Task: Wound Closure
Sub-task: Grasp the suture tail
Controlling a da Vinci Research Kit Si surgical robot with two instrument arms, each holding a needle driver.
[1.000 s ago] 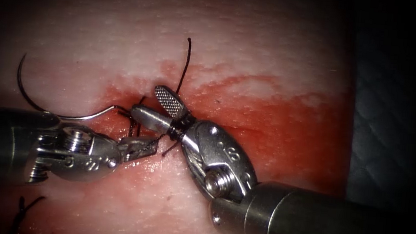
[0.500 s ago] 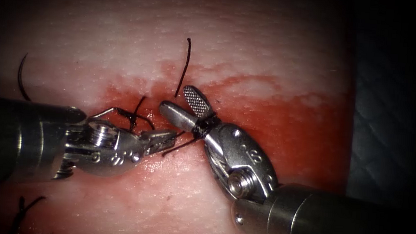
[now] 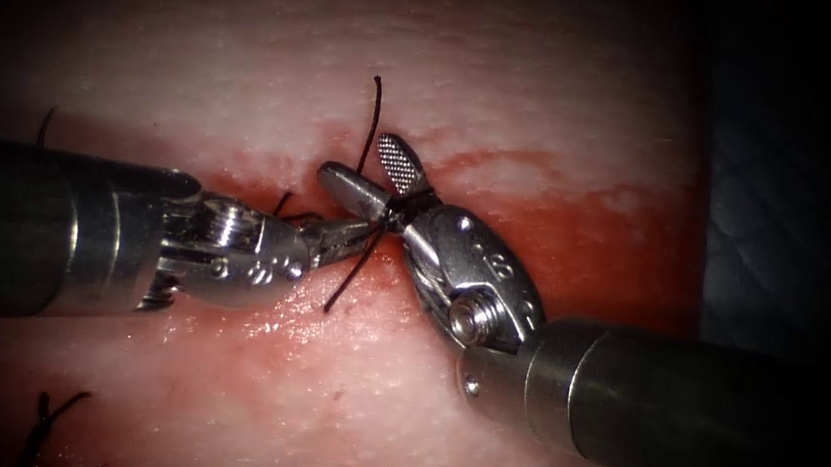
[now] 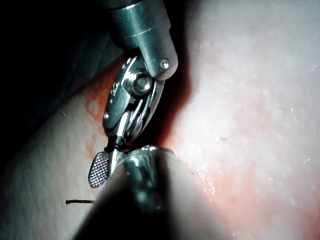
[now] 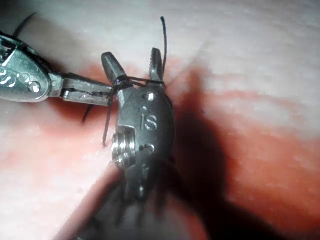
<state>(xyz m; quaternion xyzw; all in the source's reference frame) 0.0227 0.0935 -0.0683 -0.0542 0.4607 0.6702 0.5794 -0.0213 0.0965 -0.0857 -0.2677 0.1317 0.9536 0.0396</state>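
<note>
Both arms are dull grey metal shafts ending in bright steel wrists – round pivot screws, small rivets. The right tool (image 3: 373, 168) has a cross-hatched grip face and stamped "is" on its clevis; the left tool (image 3: 350, 236) – slimmer, tapered jaws.

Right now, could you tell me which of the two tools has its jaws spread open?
The right arm's tool: its jaws stand apart in a V with thread wound round their base. The left arm's tool is shut on that thread.
</note>
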